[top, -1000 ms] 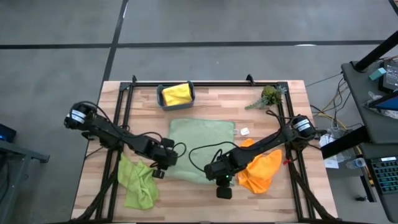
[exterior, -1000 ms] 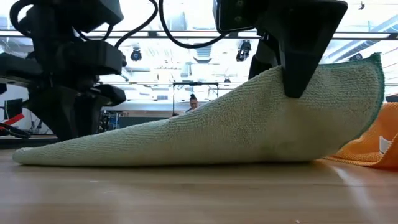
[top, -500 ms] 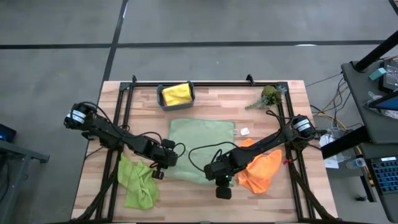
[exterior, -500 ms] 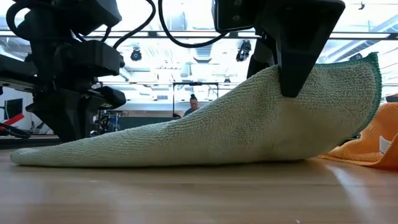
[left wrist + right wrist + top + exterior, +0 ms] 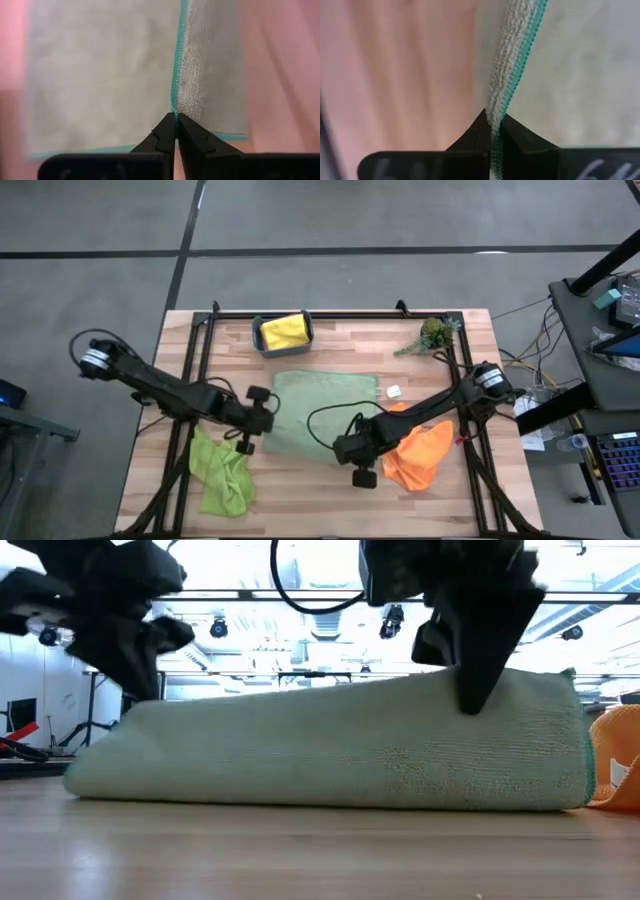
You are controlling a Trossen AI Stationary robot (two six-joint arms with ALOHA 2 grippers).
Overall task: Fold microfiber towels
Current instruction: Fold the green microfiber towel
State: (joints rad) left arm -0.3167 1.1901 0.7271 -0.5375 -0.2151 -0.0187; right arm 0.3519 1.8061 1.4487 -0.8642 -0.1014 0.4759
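Note:
The pale sage green towel (image 5: 318, 412) lies mid-table. Its near edge (image 5: 330, 690) is raised between both grippers and its far part rests on the wood. My left gripper (image 5: 266, 414) is shut on the near left corner. My right gripper (image 5: 353, 448) is shut on the near right corner. A crumpled lime green towel (image 5: 222, 475) lies on the table near the left gripper. An orange towel (image 5: 415, 452) lies to the right of the right gripper. A yellow towel (image 5: 284, 330) sits in the teal bin (image 5: 262, 340) at the far side. My left gripper pinches the sage towel's teal-stitched edge (image 5: 175, 102) between its two fingers at the near left corner, slanting down from above. That corner (image 5: 135, 705) is lifted off the table and the cloth slopes down from it. My right gripper pinches the teal-stitched edge (image 5: 501, 112) at the near right corner between its two fingers, pointing steeply down. The corner (image 5: 480, 700) is held up, and the cloth hangs below it with its lower fold on the table.
A green plant sprig (image 5: 432, 335) lies at the far right. A small white tag (image 5: 393, 392) lies beside the sage towel. Black frame rails (image 5: 200, 380) run along the table's left, right and far sides. Bare wood shows along the near edge.
My left gripper has taken hold of the sage towel's near left corner. It has risen with it, edging toward the table's far side. That corner lay on the table before. The near edge now hangs about level between both grippers. The right gripper has moved a little toward the far side.

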